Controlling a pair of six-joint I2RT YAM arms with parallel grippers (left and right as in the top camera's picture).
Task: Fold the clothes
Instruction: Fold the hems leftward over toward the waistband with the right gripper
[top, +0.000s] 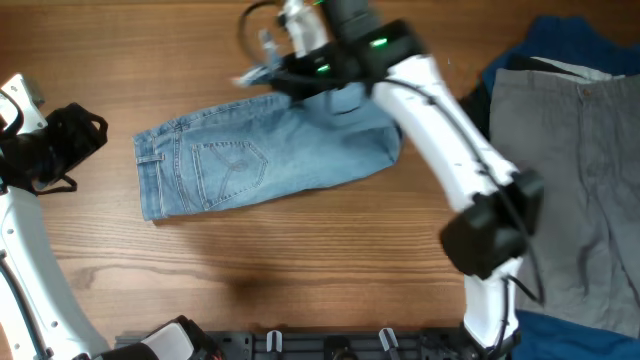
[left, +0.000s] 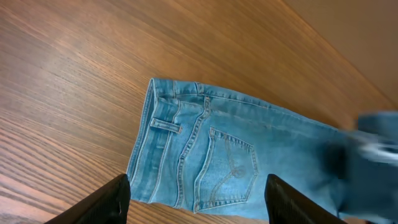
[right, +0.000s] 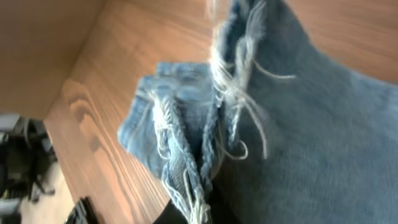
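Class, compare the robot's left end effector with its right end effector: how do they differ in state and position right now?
The left end effector is open and empty; the right end effector is shut on the frayed hems of the jeans. The left one hangs beyond the waistband, clear of the fabric; the right one is at the jeans' far edge, holding denim up. Both are above the same wooden table.

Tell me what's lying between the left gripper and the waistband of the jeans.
Nothing but bare wooden table. The overhead view shows the left gripper apart from the jeans, with only wood up to the waistband.
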